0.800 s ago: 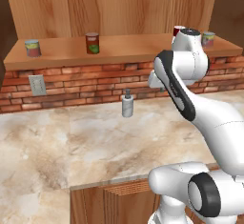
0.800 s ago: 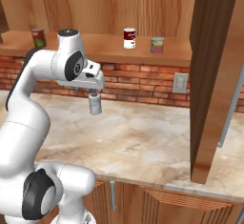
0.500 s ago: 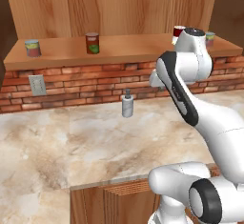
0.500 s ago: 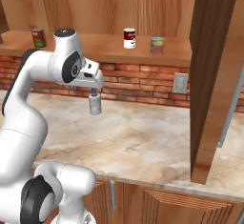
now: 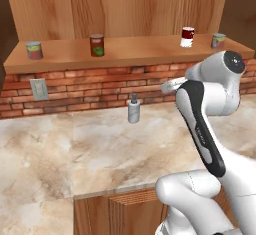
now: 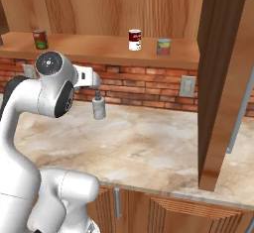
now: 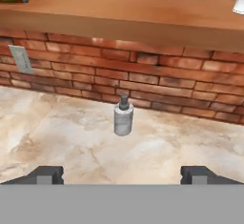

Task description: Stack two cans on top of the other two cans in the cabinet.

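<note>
The cabinet shelf (image 5: 130,54) carries all the cans. A dark red-brown can with a green patch (image 5: 97,45) stands left of centre, and a red can with a white band (image 5: 188,36) stands to the right. One can with a yellow and red label is at the far left end, the other (image 5: 218,40) at the far right. My gripper (image 7: 123,175) is open and holds nothing. It hovers over the counter below the shelf, facing the brick wall. My hand (image 6: 89,78) is in front of the pump bottle, away from every can.
A grey pump bottle (image 7: 123,117) stands on the marble counter (image 5: 75,149) against the brick wall (image 7: 143,70). A wall socket (image 5: 39,89) is at the left. A thick wooden upright (image 6: 223,78) bounds the shelf on the right.
The arm's elbow has swung outward, to the right in the left base view and lower left in the right base view. The hand stays near the pump bottle. The cans have not moved.
</note>
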